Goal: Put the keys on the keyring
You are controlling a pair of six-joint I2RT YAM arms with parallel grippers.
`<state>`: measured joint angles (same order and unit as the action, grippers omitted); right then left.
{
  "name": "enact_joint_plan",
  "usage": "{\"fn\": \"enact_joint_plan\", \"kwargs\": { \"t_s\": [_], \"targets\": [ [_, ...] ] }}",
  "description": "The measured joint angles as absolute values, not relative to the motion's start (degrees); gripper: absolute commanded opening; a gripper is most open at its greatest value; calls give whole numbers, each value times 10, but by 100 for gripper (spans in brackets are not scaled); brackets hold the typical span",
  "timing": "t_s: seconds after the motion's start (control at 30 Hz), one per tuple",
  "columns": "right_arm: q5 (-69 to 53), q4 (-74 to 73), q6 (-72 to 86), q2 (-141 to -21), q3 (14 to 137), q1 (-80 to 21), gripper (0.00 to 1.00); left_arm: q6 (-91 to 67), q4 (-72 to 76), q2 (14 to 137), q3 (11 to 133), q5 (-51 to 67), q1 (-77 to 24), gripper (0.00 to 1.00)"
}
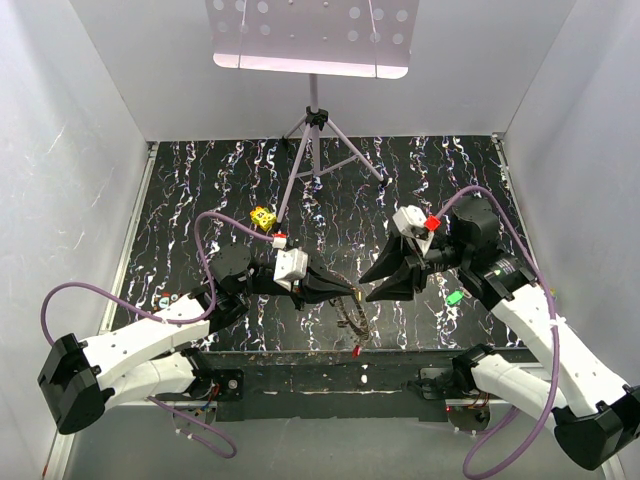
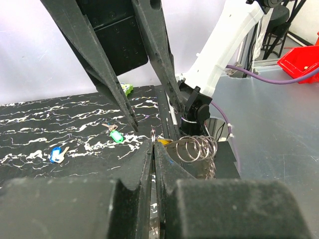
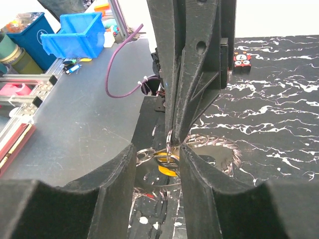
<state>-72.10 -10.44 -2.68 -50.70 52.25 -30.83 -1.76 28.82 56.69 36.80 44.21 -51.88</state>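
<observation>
The keyring (image 1: 352,316) hangs in the air near the table's front edge, a wreath of wire loops (image 2: 197,148) and dull metal (image 3: 219,149). My left gripper (image 1: 349,292) (image 2: 153,143) is shut on one thin loop of the keyring, holding it upright. An orange-headed key (image 3: 167,167) (image 2: 164,141) hangs at that loop. My right gripper (image 1: 368,291) (image 3: 158,148) faces the left one; its jaws stand open on either side of the orange key and the loop. A red key (image 1: 357,351) (image 3: 150,195) lies below the ring, a green key (image 1: 455,297) (image 2: 115,135) to the right, a blue key (image 2: 57,154) beyond.
A yellow dotted cube (image 1: 263,217) sits at mid-left, and a tripod stand (image 1: 315,150) rises at the back. A red-and-black die (image 3: 241,60) rests on the dark marbled table (image 1: 200,180). White walls enclose three sides; a black rail (image 1: 330,372) runs along the front.
</observation>
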Motion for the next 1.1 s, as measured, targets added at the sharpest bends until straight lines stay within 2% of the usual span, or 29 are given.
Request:
{"fn": "enact_joint_plan", "kwargs": {
  "t_s": [0.23,0.67,0.8,0.9,1.0,1.1],
  "targets": [
    [-697,-86,8,-520,514,-320,38,-22,292,568,368,443,-519,0],
    [-681,-84,27,-522,508,-323,8,-21,292,568,368,441,-519,0],
    [-681,-89,26,-522,508,-323,4,-21,291,568,368,440,-519,0],
    [-681,-92,22,-522,508,-323,7,-20,288,567,368,439,-519,0],
    [-681,-94,17,-522,508,-323,18,-18,284,565,368,439,-519,0],
    [-682,-98,13,-522,508,-323,19,-14,282,563,368,439,-519,0]
  ]
}}
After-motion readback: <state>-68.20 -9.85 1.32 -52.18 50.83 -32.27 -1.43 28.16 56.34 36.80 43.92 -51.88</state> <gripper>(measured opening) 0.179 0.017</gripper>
